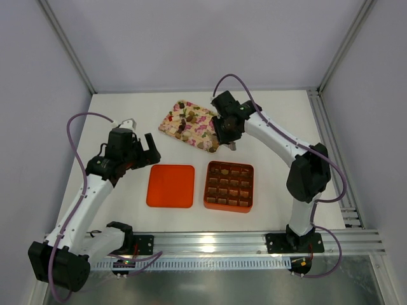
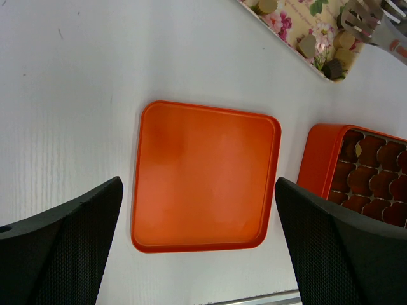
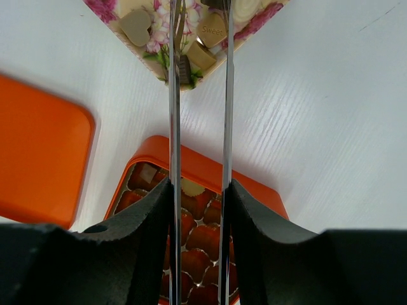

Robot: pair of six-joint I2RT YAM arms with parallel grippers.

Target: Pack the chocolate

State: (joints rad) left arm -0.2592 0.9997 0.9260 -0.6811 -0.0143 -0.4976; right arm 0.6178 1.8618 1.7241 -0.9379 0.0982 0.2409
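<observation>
- Right wrist view: the right pincer (image 3: 198, 190) is pinching a pair of metal tongs (image 3: 173, 114), one pad on each arm. The arms run parallel with a gap between them.
- The tong tips reach over the corner of the floral tray (image 1: 170, 124) nearest the orange box (image 1: 229, 206), among the loose chocolate (image 3: 212, 28). The tips leave the top of that view, so it cannot be told whether a piece sits between them.
- Most of the chocolate lies on the tray. Some pieces already occupy cells of the box, which stands on the desk (image 1: 127, 108) near that corner.
- The left pincer (image 2: 198, 184) is spread wide above the lid (image 1: 170, 185) and holds nothing.
- Judgement: the step in hand is lifting one piece off the tray.
- Recommended: bracket a single lump across its flat sides. The pieces at this corner crowd together, so take the outermost one.
- Recommended: squeeze gently, since a hard pinch may shoot the lump out sideways.
- Recommended: rise clear of the tray rim before travelling, then release low over a vacant cell.
- Risk: the tongs may twist within the pads.
</observation>
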